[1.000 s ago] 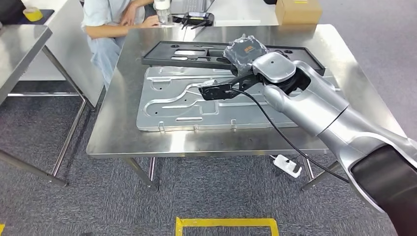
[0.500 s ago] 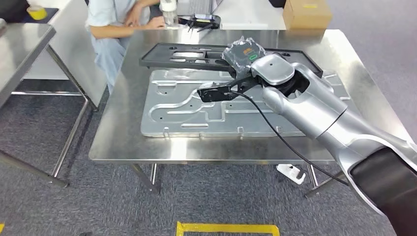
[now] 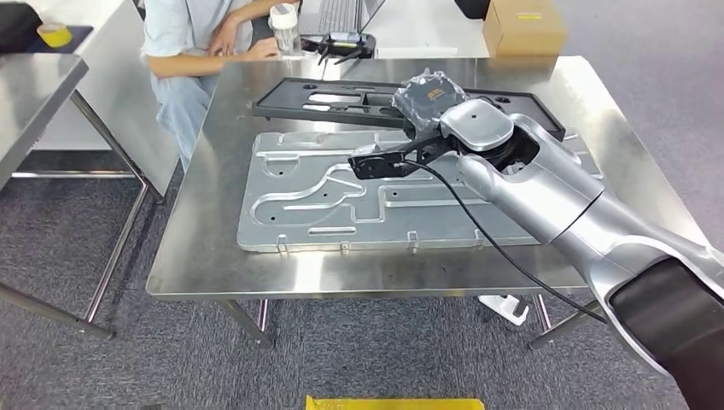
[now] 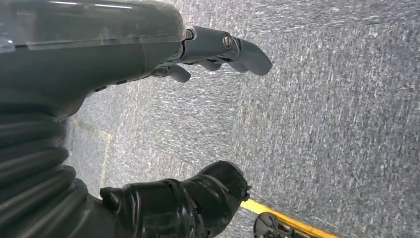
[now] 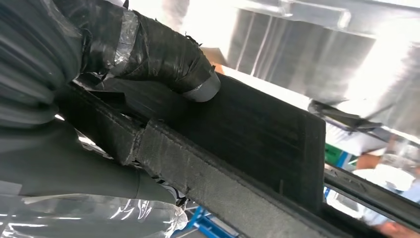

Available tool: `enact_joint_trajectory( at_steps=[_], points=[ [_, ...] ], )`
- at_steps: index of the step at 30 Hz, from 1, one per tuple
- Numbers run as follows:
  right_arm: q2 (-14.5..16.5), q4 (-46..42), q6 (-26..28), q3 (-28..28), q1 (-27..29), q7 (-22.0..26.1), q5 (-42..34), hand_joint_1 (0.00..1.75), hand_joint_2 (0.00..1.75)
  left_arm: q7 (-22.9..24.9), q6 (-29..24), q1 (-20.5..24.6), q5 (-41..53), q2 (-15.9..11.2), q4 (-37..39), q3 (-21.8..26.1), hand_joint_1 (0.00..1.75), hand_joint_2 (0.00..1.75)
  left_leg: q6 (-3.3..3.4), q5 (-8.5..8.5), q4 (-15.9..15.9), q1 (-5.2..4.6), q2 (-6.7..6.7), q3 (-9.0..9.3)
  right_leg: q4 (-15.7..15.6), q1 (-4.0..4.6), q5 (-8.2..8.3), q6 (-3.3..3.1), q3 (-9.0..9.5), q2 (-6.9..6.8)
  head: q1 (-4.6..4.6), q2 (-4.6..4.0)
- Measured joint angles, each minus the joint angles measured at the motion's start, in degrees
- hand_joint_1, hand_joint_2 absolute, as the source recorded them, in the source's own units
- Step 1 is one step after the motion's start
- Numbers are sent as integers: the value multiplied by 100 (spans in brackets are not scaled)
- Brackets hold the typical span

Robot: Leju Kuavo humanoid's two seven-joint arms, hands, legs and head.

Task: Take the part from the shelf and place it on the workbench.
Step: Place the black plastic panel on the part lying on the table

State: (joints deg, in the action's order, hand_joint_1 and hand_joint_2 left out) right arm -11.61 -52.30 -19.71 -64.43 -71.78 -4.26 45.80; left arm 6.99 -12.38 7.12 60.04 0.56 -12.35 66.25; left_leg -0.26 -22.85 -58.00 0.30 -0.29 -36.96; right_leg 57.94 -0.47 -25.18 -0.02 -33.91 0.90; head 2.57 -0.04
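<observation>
Our right hand [image 3: 424, 96] grips the black part [image 5: 237, 148] — thumb [image 5: 163, 54] pressed on its face. Our left hand [image 4: 148, 124] hangs over carpet, fingers [image 4: 237, 49] apart, holding nothing.

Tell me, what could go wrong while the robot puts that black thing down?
The right hand grips the black frame near the middle of its long side, so either end might tip or scrape the silver metal panel beside it. The black cable trailing off the workbench could snag. A seated person is close beyond the far edge.
</observation>
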Motion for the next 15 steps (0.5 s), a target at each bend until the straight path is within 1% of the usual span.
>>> enact_joint_trajectory(
  at_steps=[2, 3, 4, 5, 6, 7, 8, 9, 10, 11, 12, 13, 14, 15],
  points=[
    [-7, -8, 2, 3, 0, -2, -8, 175, 175, 0, 1, -4, 0, 2, 0, 0, 0, 175, 77, -8, 33, 6, 1, 16, 5, -2, -23, 61, -11, -6, 1, 0],
    [-18, -10, 3, 6, 3, -6, -15, 175, 175, 0, 0, -11, 0, 4, 0, 0, 0, 175, 111, -12, 53, 14, 4, 40, 77, 2, -74, 87, -39, -16, -5, 0],
    [-30, -11, 5, 10, 3, -11, -25, 175, 175, 0, -1, -12, 0, 5, 0, 0, 0, 175, 144, -15, 73, 24, 7, 67, 250, 5, -167, 108, -121, -26, -17, 0],
    [-42, -15, 8, 14, 7, -17, -38, 175, 175, 0, -1, -11, 0, 7, 0, 0, 0, 175, 172, -23, 86, 24, 10, 93, 552, 5, -305, 121, -276, -37, -25, 0],
    [-51, -19, 11, 16, 19, -21, -51, 175, 175, 0, -3, -6, 0, 7, 0, 0, 0, 175, 195, -39, 88, 15, 10, 110, 936, 6, -459, 128, -479, -41, -35, 0],
    [-56, -22, 14, 17, 42, -25, -63, 175, 175, 0, -5, -1, 0, 7, 0, 0, 0, 175, 215, -56, 86, 10, 9, 124, 1313, 4, -579, 129, -697, -41, -40, 0],
    [-65, -25, 15, 17, 79, -30, -72, 175, 175, 1, -7, 0, 0, 7, 0, 0, 0, 175, 226, -76, 81, 5, 5, 143, 1569, 4, -614, 126, -865, -42, -39, 0],
    [-77, -25, 18, 17, 122, -37, -78, 175, 175, 2, -9, -2, 0, 8, 0, 0, 0, 175, 229, -100, 72, 2, -1, 164, 1611, 4, -537, 117, -932, -42, -41, 0],
    [-90, -25, 22, 17, 161, -43, -84, 175, 175, 3, -10, -7, 0, 8, 0, 0, 0, 175, 226, -130, 57, 1, -11, 188, 1422, 4, -355, 98, -883, -42, -41, 0],
    [-104, -25, 30, 17, 190, -46, -90, 175, 175, 4, -11, -12, 0, 9, 0, 0, 0, 175, 214, -163, 35, 1, -20, 211, 1054, 6, -115, 72, -739, -42, -43, 0],
    [-116, -25, 44, 19, 206, -48, -100, 175, 175, 4, -11, -15, 0, 10, 0, 0, 0, 175, 197, -199, 11, -2, -27, 227, 664, 14, 61, 42, -568, -42, -40, 0],
    [-122, -30, 63, 21, 214, -46, -115, 175, 175, 4, -13, -12, 0, 11, 0, 0, 0, 175, 175, -229, -15, -11, -31, 233, 345, 26, 180, 20, -423, -42, -37, 1],
    [-125, -38, 86, 25, 222, -43, -131, 175, 175, 4, -15, -9, 0, 11, 0, 0, 0, 175, 151, -251, -29, -16, -32, 231, 160, 37, 220, 3, -335, -39, -37, 1],
    [-126, -47, 117, 31, 238, -38, -151, 175, 175, 3, -16, -6, 0, 11, 0, 0, 0, 175, 129, -265, -34, -21, -31, 229, 103, 48, 198, -7, -305, -34, -33, 1]
  ],
)
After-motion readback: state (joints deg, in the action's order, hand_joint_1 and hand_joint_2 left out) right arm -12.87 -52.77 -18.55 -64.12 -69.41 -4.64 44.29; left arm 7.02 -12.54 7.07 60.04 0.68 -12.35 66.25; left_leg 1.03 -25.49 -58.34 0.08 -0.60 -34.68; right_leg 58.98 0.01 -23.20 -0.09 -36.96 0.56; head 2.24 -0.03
